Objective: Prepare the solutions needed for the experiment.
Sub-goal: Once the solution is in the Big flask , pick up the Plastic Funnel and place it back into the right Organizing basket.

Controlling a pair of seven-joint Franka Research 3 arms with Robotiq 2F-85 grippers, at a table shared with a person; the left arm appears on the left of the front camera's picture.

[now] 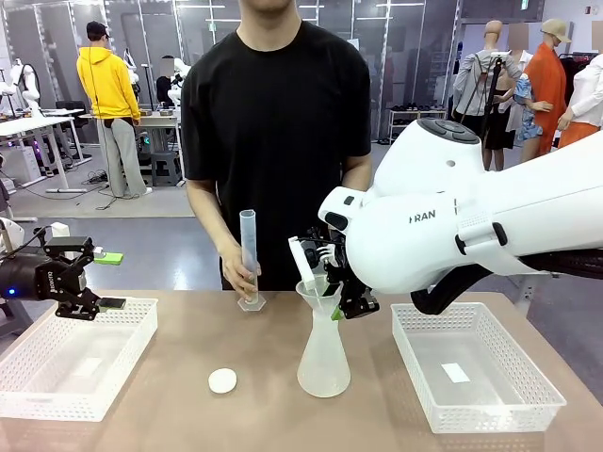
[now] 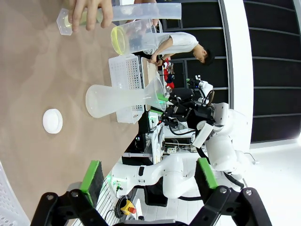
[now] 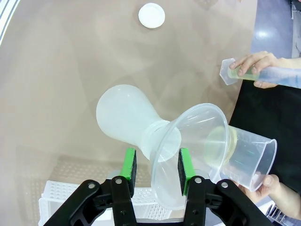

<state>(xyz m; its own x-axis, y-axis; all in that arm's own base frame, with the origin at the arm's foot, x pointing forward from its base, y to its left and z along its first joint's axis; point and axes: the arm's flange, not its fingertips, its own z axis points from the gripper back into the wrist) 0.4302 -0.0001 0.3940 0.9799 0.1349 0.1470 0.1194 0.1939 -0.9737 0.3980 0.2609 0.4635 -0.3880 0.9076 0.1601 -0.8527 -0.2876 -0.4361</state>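
My right gripper has let go of the funnel (image 3: 197, 127) here. Its green pads stand at middling width, one on each side of the funnel's upper wall, and the funnel sits in the neck of the conical flask (image 3: 122, 115). I see no yellow inside the flask.

In the right wrist view, at about 3 o'clock from the funnel, a person's hand (image 3: 270, 188) holds a clear beaker (image 3: 249, 157) just beyond the rim. It looks roughly upright, with some of the pale yellow solutions (image 3: 217, 147) pooled in its base. At 1 o'clock the person's other hand (image 3: 251, 63) steadies a graduated cylinder (image 3: 282, 75) on the surface (image 3: 70, 70), with more yellow liquid low inside it. The white stopper (image 3: 151, 15) lies apart at 12 o'clock.

My left gripper (image 2: 148, 162) hangs wide open with nothing in it, over the left basket (image 1: 47, 400), at 9 o'clock from the flask in the front view.

I judge the task to be at an early-to-middle stage. The liquid is measured out and the funnel is placed, but the pour into the flask is not yet done and the stopper is unused.
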